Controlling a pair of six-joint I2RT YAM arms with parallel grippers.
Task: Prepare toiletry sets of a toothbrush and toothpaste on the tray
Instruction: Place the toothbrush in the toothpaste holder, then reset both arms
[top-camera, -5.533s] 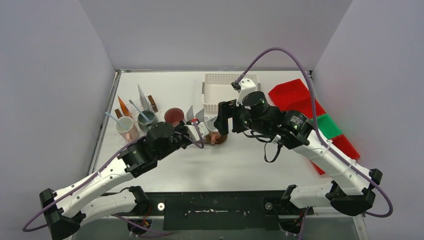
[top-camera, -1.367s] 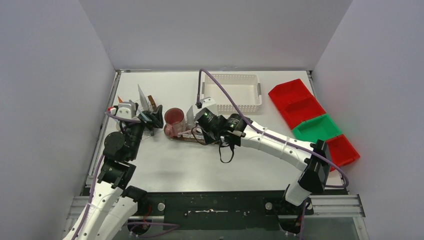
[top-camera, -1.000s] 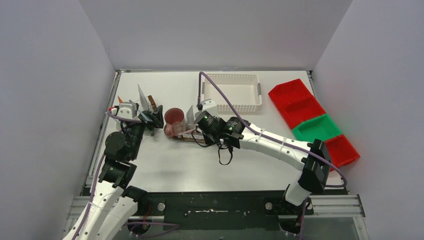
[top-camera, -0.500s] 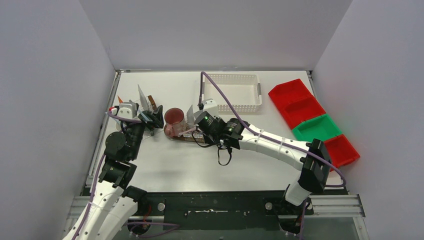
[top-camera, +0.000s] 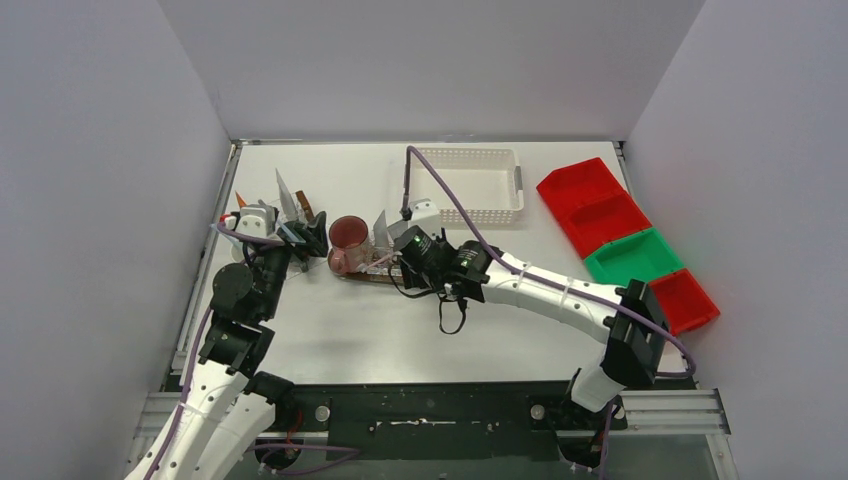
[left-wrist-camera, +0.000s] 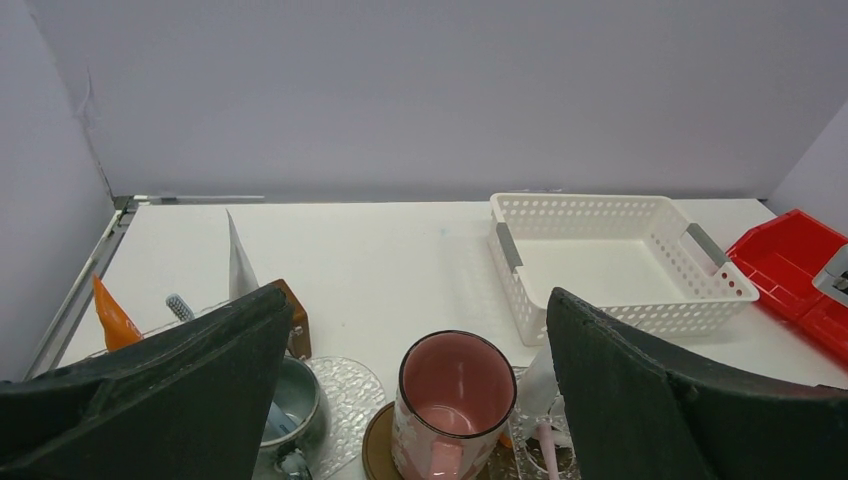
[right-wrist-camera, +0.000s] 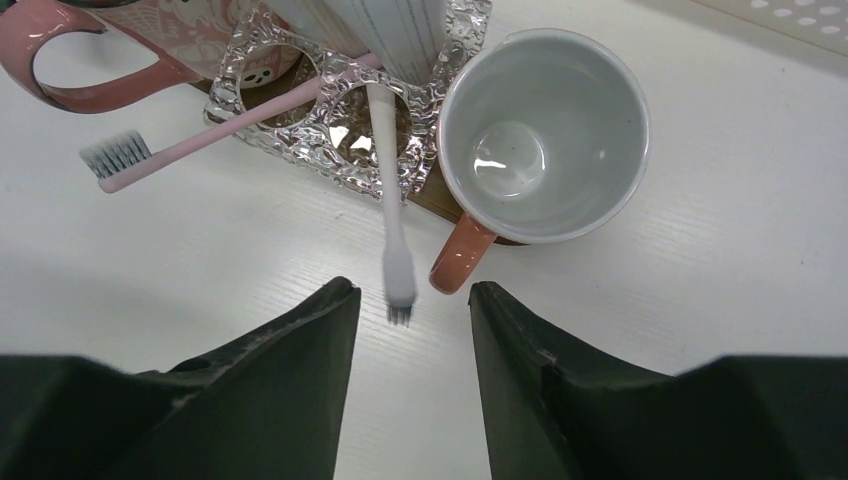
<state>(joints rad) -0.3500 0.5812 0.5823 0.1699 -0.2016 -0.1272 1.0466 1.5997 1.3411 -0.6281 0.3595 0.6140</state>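
one white toothbrush (right-wrist-camera: 385, 180) lies beside the white mug (right-wrist-camera: 545, 135), by its pink handle, bristles on the table (right-wrist-camera: 700, 330), stem across the glass tray (right-wrist-camera: 330, 110). the right gripper (right-wrist-camera: 405, 300) has just parted its jaws above it, so that set looks unfinished. the left gripper (left-wrist-camera: 417, 295) gapes empty well beyond the mug; bare table lies handle-side.

A round white ceramic mug (right-wrist-camera: 545, 135) with a pinkish-orange handle is seen. A slim pink toothbrush (right-wrist-camera: 230, 116) is tipped with grey bristles, beside a slim white toothbrush (right-wrist-camera: 388, 190). A bumpy glass tray (right-wrist-camera: 320, 152) is clear and shiny. A tall ceramic mug (left-wrist-camera: 455, 390) is pink inside; pale flowers seem to be printed outside.
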